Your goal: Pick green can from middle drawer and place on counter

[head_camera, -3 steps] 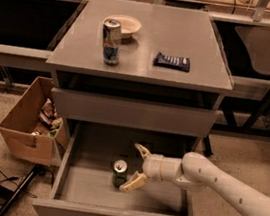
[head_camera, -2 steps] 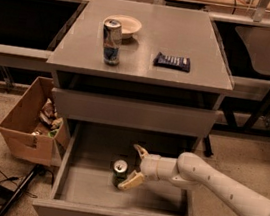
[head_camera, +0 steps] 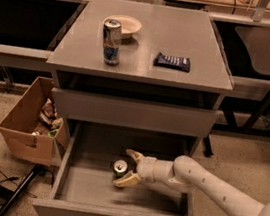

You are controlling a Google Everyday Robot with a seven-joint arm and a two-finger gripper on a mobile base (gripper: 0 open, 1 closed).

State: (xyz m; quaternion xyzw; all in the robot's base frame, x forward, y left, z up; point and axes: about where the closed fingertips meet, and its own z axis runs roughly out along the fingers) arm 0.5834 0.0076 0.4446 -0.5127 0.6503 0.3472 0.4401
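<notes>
The middle drawer (head_camera: 78, 188) is pulled out, a wide shallow grey box below the cabinet. The green can (head_camera: 120, 167) stands upright inside it, silver lid up. My gripper (head_camera: 127, 168) reaches in from the right on a white arm, open, with its two tan fingers (head_camera: 126, 180) on either side of the can, one behind it and one in front. The counter (head_camera: 150, 41) is the grey cabinet top above.
On the counter stand a tall blue-and-silver can (head_camera: 111, 42), a small pale bowl (head_camera: 124, 25) and a dark snack packet (head_camera: 172, 61). A closed grey drawer panel (head_camera: 134, 112) sits above the open drawer. A cardboard box (head_camera: 31, 121) of items is on the floor at left.
My gripper has moved a little left, so its fingers now straddle the green can. The can has not moved.
</notes>
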